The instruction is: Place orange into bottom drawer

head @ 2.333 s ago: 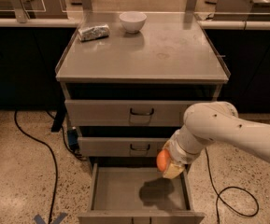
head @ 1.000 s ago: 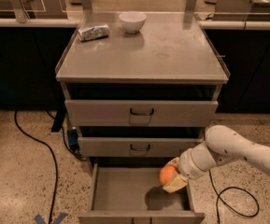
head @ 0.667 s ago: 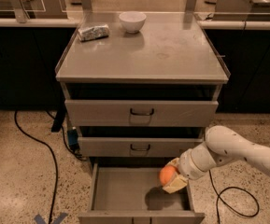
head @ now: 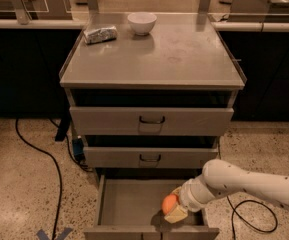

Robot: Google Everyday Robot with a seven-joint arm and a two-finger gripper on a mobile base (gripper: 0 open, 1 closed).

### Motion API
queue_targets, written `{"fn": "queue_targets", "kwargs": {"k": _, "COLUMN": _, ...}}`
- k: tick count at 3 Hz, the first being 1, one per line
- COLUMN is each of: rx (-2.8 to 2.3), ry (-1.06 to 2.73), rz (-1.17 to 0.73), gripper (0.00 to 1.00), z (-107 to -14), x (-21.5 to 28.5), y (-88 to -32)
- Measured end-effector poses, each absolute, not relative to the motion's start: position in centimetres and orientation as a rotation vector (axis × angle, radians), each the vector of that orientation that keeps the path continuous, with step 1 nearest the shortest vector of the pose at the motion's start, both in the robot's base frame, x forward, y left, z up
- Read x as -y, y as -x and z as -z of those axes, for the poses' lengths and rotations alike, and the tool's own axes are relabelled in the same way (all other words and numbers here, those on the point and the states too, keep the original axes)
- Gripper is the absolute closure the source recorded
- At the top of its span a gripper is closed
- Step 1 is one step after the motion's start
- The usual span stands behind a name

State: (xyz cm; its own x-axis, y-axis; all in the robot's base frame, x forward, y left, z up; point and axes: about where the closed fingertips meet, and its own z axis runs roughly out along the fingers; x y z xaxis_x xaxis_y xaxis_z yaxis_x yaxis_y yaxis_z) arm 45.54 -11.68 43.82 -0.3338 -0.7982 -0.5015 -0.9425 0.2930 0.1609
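The gripper (head: 174, 208) reaches in from the right over the near right part of the open bottom drawer (head: 129, 204), its fingers clamped on the orange (head: 169, 203). The fruit seems to sit just above the drawer floor. A white bowl (head: 142, 23) stands far back on the cabinet top (head: 184, 59).

The matt grey metal bottom drawer (head: 129, 204) sits under the smooth-skinned orange (head: 169, 202), clasped over the drawer's right side by the pale, plastic-looking gripper (head: 174, 210), above a speckled, stone-like floor (head: 24, 194).
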Motion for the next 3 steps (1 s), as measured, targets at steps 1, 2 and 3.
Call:
{"fn": "queue_targets", "kwargs": {"k": 1, "rx": -2.340, "ry": 1.513, "rz": -0.579, "gripper": 1.00, "z": -38.4, "x": 9.3, "y": -45.5}}
{"fn": "queue_targets", "kwargs": {"k": 2, "rx": -2.407, "ry": 1.369, "rz": -0.594, "gripper": 1.00, "z": -33.4, "x": 7.2, "y": -46.8}}
{"fn": "queue_targets", "kwargs": {"k": 3, "rx": -2.407, "ry": 1.369, "rz": -0.594, "gripper": 1.00, "z": -33.4, "x": 7.2, "y": -46.9}}
